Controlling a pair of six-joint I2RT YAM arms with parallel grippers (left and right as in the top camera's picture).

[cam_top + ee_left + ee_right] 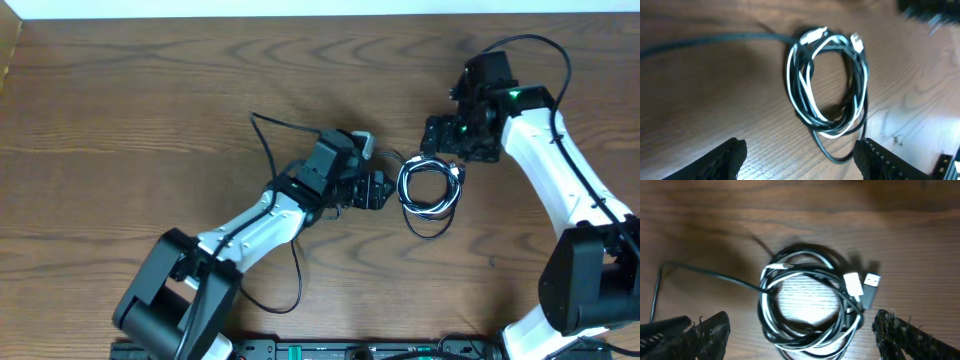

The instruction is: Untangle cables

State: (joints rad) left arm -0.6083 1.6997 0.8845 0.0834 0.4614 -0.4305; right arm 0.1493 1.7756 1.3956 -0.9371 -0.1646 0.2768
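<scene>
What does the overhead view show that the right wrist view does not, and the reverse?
Only overhead: the cables lie between the left gripper and the right gripper, and neither gripper is closed on them. Only right wrist: the plug ends up close, a white plug beside a metal-tipped plug at the coil's right edge. Both: black and white cords wound in one coil on the wooden table, with one black strand trailing away.

Cables (432, 213) lie in one loose ring of black and white strands, flat on the wood surface (150, 100). Left hand (385, 190) just beside the ring's left edge. Right hand (440, 138) near its top edge. No contact with either.
</scene>
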